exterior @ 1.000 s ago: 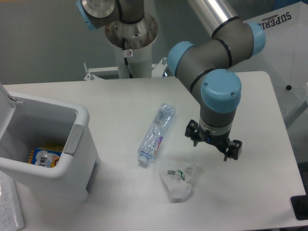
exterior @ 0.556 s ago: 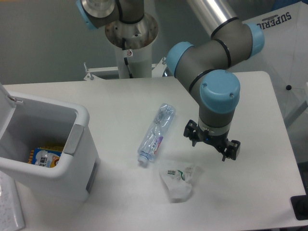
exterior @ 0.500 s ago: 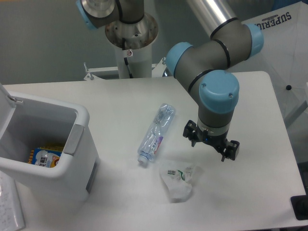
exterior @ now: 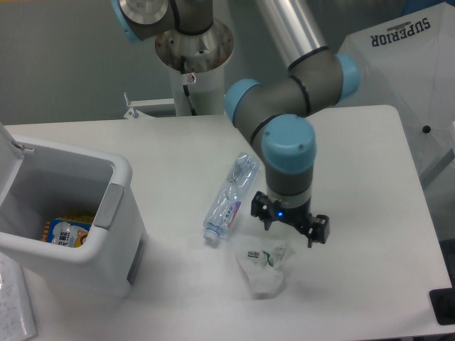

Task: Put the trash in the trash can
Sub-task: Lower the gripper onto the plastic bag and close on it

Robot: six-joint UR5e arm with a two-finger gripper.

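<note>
Two pieces of trash lie on the white table. A crushed clear bottle (exterior: pixel 231 197) with a white-purple label lies diagonally at the centre. A crumpled whitish wrapper (exterior: pixel 264 268) with green print lies in front of it. My gripper (exterior: pixel 288 224) hangs open high above the table, behind and right of the wrapper, right of the bottle's lower end, with nothing between its fingers. The white trash can (exterior: pixel 114 172) stands at the left with its lid up.
An orange-and-blue packet (exterior: pixel 65 232) lies inside the bin. The arm's base column (exterior: pixel 193 67) stands at the table's far edge. A white sheet with "SUPERIOR" print (exterior: pixel 412 64) hangs at the far right. A black object (exterior: pixel 444 305) sits at the right front corner.
The arm has swung left and slightly forward, carrying the open gripper from right of the wrapper to nearer it, still high above the table. The bottle and wrapper have not moved.
</note>
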